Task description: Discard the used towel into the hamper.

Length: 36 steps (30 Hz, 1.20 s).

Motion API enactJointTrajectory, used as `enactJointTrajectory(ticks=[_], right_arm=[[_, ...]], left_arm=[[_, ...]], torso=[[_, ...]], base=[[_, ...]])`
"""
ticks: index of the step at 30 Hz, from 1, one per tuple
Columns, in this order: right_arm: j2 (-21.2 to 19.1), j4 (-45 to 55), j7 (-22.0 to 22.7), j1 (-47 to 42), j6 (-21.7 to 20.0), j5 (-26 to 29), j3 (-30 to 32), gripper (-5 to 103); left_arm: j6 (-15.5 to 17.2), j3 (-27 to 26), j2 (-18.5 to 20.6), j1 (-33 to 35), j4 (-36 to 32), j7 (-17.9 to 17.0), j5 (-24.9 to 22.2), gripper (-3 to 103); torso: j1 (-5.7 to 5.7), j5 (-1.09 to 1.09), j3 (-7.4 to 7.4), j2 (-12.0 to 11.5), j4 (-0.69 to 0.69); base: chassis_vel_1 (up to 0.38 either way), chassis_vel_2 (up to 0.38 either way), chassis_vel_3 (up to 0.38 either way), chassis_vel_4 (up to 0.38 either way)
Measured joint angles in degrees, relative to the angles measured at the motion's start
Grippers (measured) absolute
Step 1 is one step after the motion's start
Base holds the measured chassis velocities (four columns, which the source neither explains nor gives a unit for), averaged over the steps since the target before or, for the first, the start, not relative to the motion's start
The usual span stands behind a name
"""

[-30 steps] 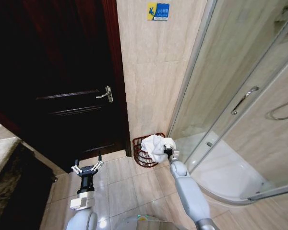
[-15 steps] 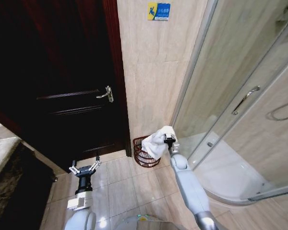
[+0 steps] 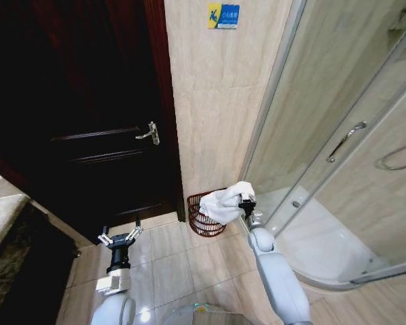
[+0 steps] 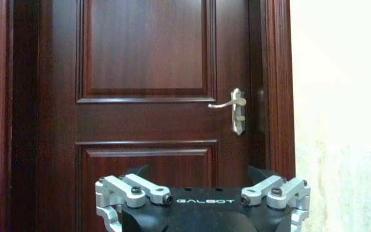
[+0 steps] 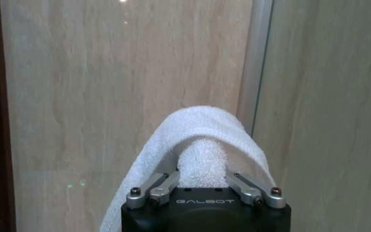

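Dark wooden door, beige tiled wall, glass shower enclosure

Bright tiles, dark door, wide-angle bending at edges

A dark wooden door (silver lever handle) stands beside beige tiled wall — then a glass shower enclosure.

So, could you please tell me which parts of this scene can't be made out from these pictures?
- Hamper, head view: its right side and its inside are hidden by the towel.
- Right gripper: fingertips buried in towel in both the head and right wrist views.
- Left gripper, left wrist view: lower body cut off by the picture edge.
- Wall sign, head view: lettering too small to read.
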Motion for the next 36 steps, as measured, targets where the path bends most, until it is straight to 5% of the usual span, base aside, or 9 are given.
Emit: enactJointTrajectory(ticks=[21, 36], right_arm=[[-0.1, 8.0, 0.3, -3.6, -0.1, 0.2, 0.4, 14], [0.1, 8.5, 0.2, -1.7, -0.7, 0.5, -0.3, 14]], left_arm=[[0.6, 0.7, 0.0, 2.8, -0.4, 0.4, 0.5, 100], [0.1, 0.7, 0.0, 2.7, 0.1, 0.4, 1.0, 100]], torso=[[-0.1, -0.01, -0.11, -0.2, 0.01], [-2.3, -0.01, -2.72, -5.0, 0.01]], base=[[0.0, 0.0, 0.0, 0.0], [-0.017, 0.017, 0.026, -0.022]])
